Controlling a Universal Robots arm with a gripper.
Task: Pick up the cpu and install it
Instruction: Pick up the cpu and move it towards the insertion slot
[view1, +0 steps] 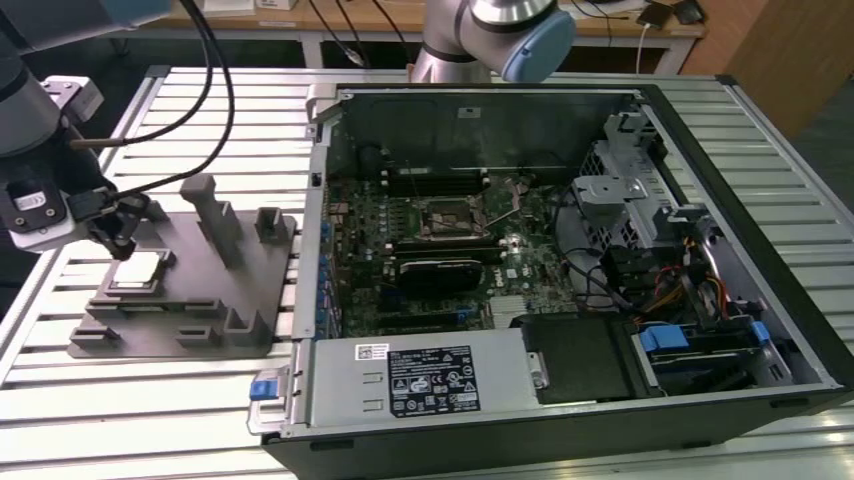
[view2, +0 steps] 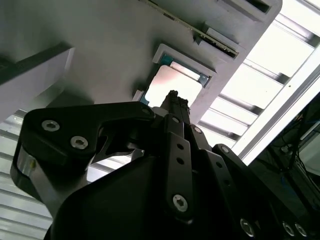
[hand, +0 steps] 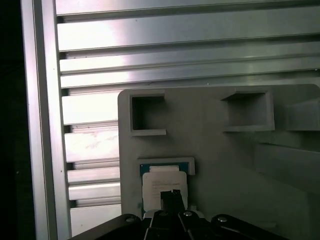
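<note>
The cpu (view1: 138, 272) is a small silver square lying flat in a recess of the grey plastic tray (view1: 180, 335) at the exterior view's left. My gripper (view1: 114, 243) hangs just above it, slightly off toward the tray's outer edge. In both wrist views the black fingers meet in one narrow tip, shut with nothing held. That tip (view2: 173, 96) points at the cpu (view2: 176, 80) in its recess in the tray (view2: 100, 50). Looking straight down, the gripper (hand: 170, 196) overlaps the near edge of the cpu (hand: 162, 177). The open computer case holds the motherboard with its cpu socket (view1: 447, 218).
Upright posts (view1: 214, 215) rise from the tray right beside the gripper. The tray (hand: 225, 165) has two empty square pockets. The open computer case (view1: 561, 260) stands to the exterior view's right on the slatted aluminium table (view1: 134, 410). Cables hang from the arm.
</note>
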